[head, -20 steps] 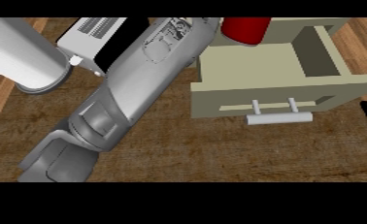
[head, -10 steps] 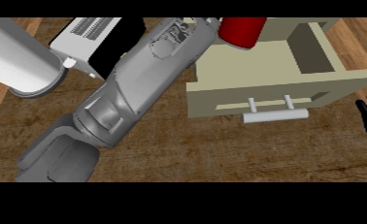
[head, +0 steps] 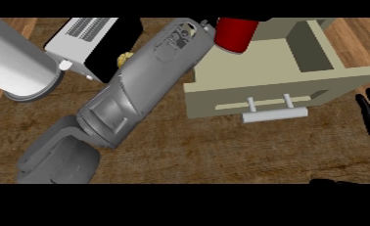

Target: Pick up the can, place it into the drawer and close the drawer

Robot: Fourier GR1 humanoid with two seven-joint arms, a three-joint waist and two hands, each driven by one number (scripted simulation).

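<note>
The red cylindrical can [head: 235, 34] hangs above the rear of the open beige drawer [head: 267, 71], tilted, at the end of my left forearm [head: 137, 93], which crosses the view diagonally. My left hand is hidden beyond the wrist, so I cannot tell how its fingers sit on the can. My judgement: the can should travel a little toward me over the drawer's cavity, come upright, then go down before release, clear of the side wall. The grey bar handle [head: 274, 116] faces me for the closing push. My right hand [head: 363, 110] shows only dark fingertips at the right edge, its pose unreadable. A white toaster-like appliance [head: 86, 39] stands left.
</note>
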